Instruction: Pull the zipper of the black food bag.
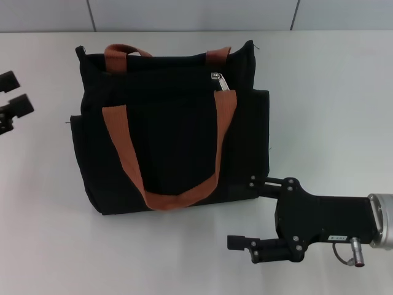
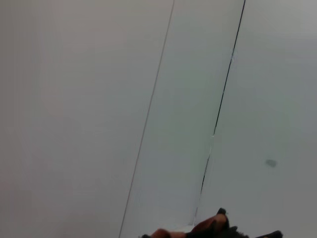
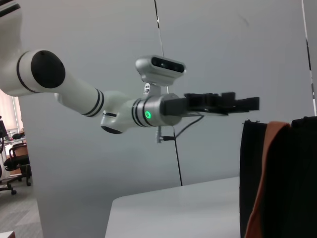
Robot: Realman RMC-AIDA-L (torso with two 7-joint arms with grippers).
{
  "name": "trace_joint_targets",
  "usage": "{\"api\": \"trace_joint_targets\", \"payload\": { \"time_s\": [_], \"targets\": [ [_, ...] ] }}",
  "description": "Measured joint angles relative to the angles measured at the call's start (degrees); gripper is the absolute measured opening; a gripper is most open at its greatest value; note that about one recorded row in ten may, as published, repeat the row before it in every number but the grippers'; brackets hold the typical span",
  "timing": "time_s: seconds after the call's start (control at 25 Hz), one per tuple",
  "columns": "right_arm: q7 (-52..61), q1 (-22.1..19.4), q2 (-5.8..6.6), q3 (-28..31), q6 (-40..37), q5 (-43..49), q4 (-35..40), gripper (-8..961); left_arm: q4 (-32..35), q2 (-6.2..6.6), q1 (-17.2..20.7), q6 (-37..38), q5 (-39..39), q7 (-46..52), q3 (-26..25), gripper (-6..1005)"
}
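Observation:
The black food bag (image 1: 169, 129) stands in the middle of the white table, its two orange-brown handles up top and draped down the front. The zipper (image 1: 219, 80), a small silver pull tab, sits at the right end of the bag's top. My right gripper (image 1: 244, 212) is open and empty, low beside the bag's front right corner, with its upper fingertip close to the bag. My left gripper (image 1: 12, 93) hangs open and empty at the far left, well away from the bag. The right wrist view shows the left gripper (image 3: 223, 103) in the air and the bag's edge (image 3: 292, 183).
The white table (image 1: 331, 92) has bare surface to the right, left and front of the bag. A grey panelled wall (image 2: 99, 99) stands behind. The left wrist view shows only the wall and a sliver of the bag (image 2: 213, 229).

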State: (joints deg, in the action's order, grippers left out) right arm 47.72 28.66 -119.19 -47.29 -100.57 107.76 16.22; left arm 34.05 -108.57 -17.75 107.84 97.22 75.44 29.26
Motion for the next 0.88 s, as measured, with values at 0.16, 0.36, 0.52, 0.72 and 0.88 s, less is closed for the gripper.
{"api": "trace_joint_targets", "payload": {
  "time_s": [0.16, 0.36, 0.52, 0.72, 0.88],
  "targets": [
    [0.0, 0.2, -0.08, 0.1, 0.4, -0.3, -0.1, 793, -0.3, -1.02, 0.6, 5.1, 1.2, -4.3, 1.0, 649],
    [0.0, 1.0, -0.18, -0.2, 1.4, -0.5, -0.6, 793, -0.7, -4.02, 2.9, 6.9, 2.4, -13.9, 5.5, 763],
    [0.0, 2.2, -0.24, -0.6, 2.2, -0.2, -1.9, 793, -3.6, -4.82, 4.2, 6.5, 3.7, -21.8, 11.9, 837],
    [-0.2, 2.5, -0.34, -1.4, 2.6, -0.1, -2.3, 793, -5.8, -5.45, 3.2, 4.2, 10.6, -23.6, 13.7, 829],
    [-0.2, 2.5, -0.38, -3.1, 2.8, -0.1, -2.3, 793, -5.9, -6.52, 2.5, 0.8, 13.7, -23.6, 13.6, 829]
  ]
}}
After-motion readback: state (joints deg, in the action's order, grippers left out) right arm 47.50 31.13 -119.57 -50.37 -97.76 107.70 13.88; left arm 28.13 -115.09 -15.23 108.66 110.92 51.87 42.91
